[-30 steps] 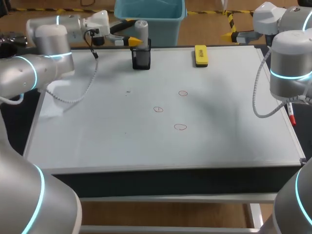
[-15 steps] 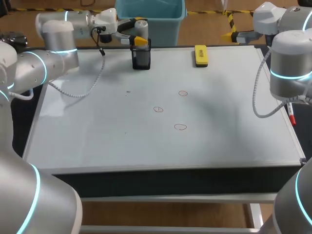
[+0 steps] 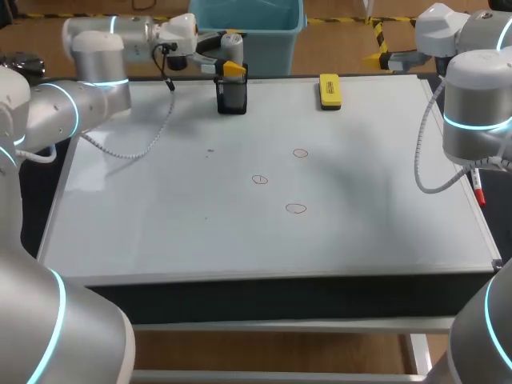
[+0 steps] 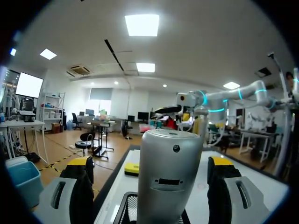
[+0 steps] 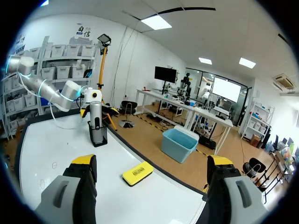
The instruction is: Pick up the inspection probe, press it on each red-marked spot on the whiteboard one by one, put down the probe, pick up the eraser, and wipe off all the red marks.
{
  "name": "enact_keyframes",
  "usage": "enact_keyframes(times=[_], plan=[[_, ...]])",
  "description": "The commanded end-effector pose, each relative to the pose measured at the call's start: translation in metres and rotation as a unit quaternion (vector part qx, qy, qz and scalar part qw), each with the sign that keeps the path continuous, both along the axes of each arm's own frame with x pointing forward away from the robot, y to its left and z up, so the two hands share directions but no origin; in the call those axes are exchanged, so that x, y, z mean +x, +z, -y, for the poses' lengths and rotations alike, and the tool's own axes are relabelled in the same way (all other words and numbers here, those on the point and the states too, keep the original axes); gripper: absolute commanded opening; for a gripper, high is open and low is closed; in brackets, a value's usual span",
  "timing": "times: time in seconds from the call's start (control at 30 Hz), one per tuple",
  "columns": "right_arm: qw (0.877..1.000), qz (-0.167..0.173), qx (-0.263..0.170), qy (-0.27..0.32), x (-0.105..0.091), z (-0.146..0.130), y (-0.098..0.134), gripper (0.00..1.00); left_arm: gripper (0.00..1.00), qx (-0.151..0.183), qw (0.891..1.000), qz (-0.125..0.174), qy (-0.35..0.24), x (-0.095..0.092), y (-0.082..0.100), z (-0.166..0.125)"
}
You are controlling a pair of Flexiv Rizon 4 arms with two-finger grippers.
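Note:
The inspection probe (image 3: 232, 44), a silver cylinder, stands upright in a black mesh holder (image 3: 232, 98) at the whiteboard's far edge. My left gripper (image 3: 225, 54) is open, one finger on each side of the probe's top. In the left wrist view the probe (image 4: 170, 177) fills the gap of the left gripper (image 4: 150, 164), with space showing at both yellow fingertips (image 4: 80, 163). The yellow eraser (image 3: 330, 90) lies right of the holder. Three small red rings (image 3: 300, 153), (image 3: 260, 179), (image 3: 296, 209) mark the whiteboard (image 3: 160, 216). My right gripper (image 3: 378, 57) is open and empty past the far right corner, to the right of the eraser (image 5: 138, 172).
A red marker pen (image 3: 478, 189) lies along the board's right edge. The left arm's cable (image 3: 136, 148) sags over the far left of the board. From the right wrist view the holder (image 5: 98, 135) and probe (image 5: 96, 114) stand beyond the eraser.
My left gripper has moved right along the far edge until its open fingers straddle the probe. The right arm, eraser and probe have stayed put.

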State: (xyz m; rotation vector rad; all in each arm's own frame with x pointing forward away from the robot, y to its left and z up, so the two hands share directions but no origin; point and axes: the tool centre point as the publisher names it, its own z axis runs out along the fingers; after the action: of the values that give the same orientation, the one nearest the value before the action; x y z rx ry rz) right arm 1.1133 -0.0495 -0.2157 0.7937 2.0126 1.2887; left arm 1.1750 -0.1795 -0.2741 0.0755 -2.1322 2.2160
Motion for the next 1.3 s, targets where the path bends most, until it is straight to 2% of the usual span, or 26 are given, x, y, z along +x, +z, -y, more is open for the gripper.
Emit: enact_keyframes(times=[0.03,0.3,0.37,0.43,0.47,0.53,0.57,0.6,0.97,1.3], plan=[[1.0,0.0,0.0,0.0,0.0,0.0,0.0,1.0,1.0,-0.004,0.999,-0.001,-0.031,0.008,-0.004,0.001],[1.0,0.0,0.0,0.0,0.0,0.0,0.0,1.0,1.0,-0.006,1.0,-0.004,-0.027,0.004,-0.005,0.001],[1.0,0.0,0.0,0.0,0.0,0.0,0.0,1.0,0.95,-0.006,1.0,-0.004,-0.026,0.003,-0.005,0.001],[1.0,0.0,0.0,0.0,0.0,0.0,0.0,1.0,0.78,-0.007,1.0,-0.005,-0.024,0.002,-0.006,0.0],[1.0,0.0,0.0,0.0,0.0,0.0,0.0,1.0,0.56,-0.007,1.0,-0.005,-0.024,0.001,-0.007,0.0],[1.0,0.0,0.0,0.0,0.0,0.0,0.0,1.0,0.37,-0.007,1.0,-0.006,-0.024,-0.001,-0.007,0.0],[1.0,0.0,0.0,0.0,0.0,0.0,0.0,1.0,0.16,-0.007,1.0,-0.006,-0.024,-0.001,-0.007,0.0],[1.0,0.0,0.0,0.0,0.0,0.0,0.0,1.0,0.0,-0.007,1.0,-0.006,-0.024,-0.002,-0.007,-0.001],[1.0,0.0,0.0,0.0,0.0,0.0,0.0,1.0,0.0,-0.008,1.0,0.001,-0.025,-0.012,-0.002,-0.006],[1.0,0.0,0.0,0.0,0.0,0.0,0.0,1.0,0.0,-0.013,1.0,0.018,-0.013,-0.016,0.021,-0.004]])
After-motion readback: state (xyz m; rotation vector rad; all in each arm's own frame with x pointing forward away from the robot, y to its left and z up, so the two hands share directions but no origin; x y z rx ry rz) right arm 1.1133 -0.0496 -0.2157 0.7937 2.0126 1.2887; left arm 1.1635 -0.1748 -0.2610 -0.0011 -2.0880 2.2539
